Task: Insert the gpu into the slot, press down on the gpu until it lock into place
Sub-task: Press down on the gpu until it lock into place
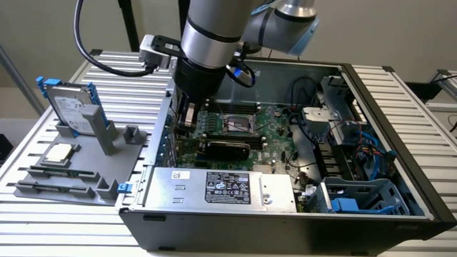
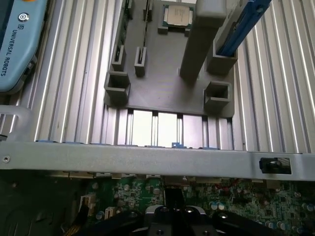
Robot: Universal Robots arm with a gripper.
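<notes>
- Ribbed metal table [image 1: 85, 235] – under everything, runs out on all sides of the claw.
- Open PC case [image 1: 400, 214] – lying on its side on the table; the claw is down inside it, close to the case wall on the exterior view's left. In the wrist view that wall's rim [image 2: 147, 155] crosses just past the claw.
- Robot arm [image 1: 211, 32] – silver and black, comes down from above into the case, black cables hanging off it.
- Green motherboard [image 1: 275, 120] – directly below and around the claw, seen in wrist view too [image 2: 236, 196].
- Power supply box [image 1: 221, 187] – silver, label on top, on the near side of the gpu from the claw, by the case's front wall.
- Grey parts holder [image 1: 78, 160] – outside the case, beyond the wall the claw is next to; wrist view looks across it [image 2: 162, 73].
- Hard drive with blue rails [image 1: 71, 104] – upright in the holder, well apart from the claw.
- gpu [image 1: 225, 147] – flat black card, lying over the board just beside and below the claw, toward the power supply; looks seated across the slot line, lock state can't tell.
- slot – hidden under the gpu, can't see it.
- CPU socket [image 1: 239, 123] – square silver, just beside the claw, exterior view's right.
- Loose CPU chip [image 1: 59, 152] – on the holder, well apart.
- Claw [image 1: 187, 120] – narrow, fully closed, nothing between the fingers; tip near the gpu's end, contact can't tell. Wrist view [image 2: 172, 219] shows the black fingers together above the board.
</notes>
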